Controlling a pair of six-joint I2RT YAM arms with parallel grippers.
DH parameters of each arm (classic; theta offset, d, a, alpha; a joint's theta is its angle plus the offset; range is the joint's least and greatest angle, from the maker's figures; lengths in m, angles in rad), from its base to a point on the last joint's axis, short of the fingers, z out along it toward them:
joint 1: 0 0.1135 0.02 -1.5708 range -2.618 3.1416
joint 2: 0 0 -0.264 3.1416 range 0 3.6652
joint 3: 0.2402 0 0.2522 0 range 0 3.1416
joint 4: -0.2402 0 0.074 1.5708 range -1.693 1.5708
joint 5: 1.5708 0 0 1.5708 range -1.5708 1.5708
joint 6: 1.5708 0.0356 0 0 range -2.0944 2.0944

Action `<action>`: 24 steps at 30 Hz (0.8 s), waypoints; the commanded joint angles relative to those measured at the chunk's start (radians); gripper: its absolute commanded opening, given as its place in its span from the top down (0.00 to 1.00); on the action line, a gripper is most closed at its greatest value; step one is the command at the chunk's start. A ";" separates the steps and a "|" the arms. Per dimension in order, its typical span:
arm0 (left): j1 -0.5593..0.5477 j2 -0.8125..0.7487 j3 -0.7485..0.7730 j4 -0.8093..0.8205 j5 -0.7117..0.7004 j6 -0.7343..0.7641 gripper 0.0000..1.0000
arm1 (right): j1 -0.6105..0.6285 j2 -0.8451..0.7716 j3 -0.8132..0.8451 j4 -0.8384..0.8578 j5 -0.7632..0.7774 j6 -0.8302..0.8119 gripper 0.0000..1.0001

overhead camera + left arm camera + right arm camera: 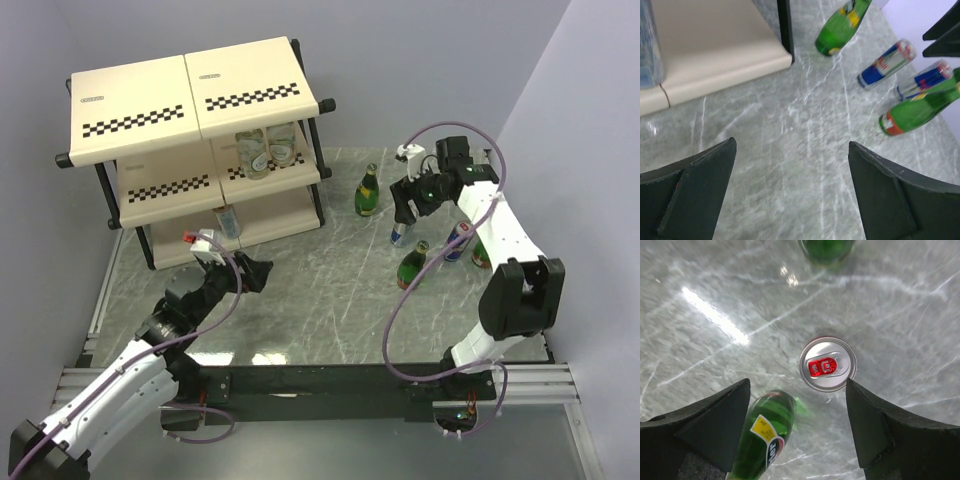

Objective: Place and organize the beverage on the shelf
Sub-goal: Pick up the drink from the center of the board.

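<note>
As my right fingers stand: spread wide and holding nothing; the right gripper (796,390) hangs above a slim can (828,364), whose silver top with its red tab shows in the gap, closer to one tip than the other.
Centring: I would shift sideways until the can sits evenly between the tips before going down. Off-centre, one finger would meet it first and could tip it.
Neighbour to mind: a green bottle (765,440) stands just beside the can, partly under the other tip in the wrist view. I judge that finger could clip its shoulder on the descent, so I would turn the wrist to put the gap clear of it.
Grip height: mid-body, below the rim, with a gentle squeeze, since the wall looks thin.
Other drinks on the right: a second can (458,240), a far bottle (368,190) and a third bottle (480,250) half hidden by my right arm, all upright on the tabletop (330,310).
Left fingers: the left gripper (791,150) is spread and empty, well above bare tabletop near the shelf's near right corner.
Shelf: the shelf (150,100) stands far left; two clear bottles (265,150) are on its middle tier and a bluish drink (228,220) is on the bottom tier.
Placement: I judge the can belongs on the bottom tier, beside that drink.
</note>
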 commanded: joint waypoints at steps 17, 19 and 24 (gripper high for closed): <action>-0.004 -0.270 -0.192 0.043 0.039 0.000 0.00 | 0.006 0.170 0.109 -0.015 0.093 0.008 0.16; -0.006 -0.256 -0.185 0.040 0.046 -0.003 0.01 | 0.005 0.172 0.097 -0.001 0.097 0.008 0.16; -0.004 -0.233 -0.172 0.063 0.049 -0.012 0.00 | 0.006 0.183 0.086 0.011 0.096 0.009 0.21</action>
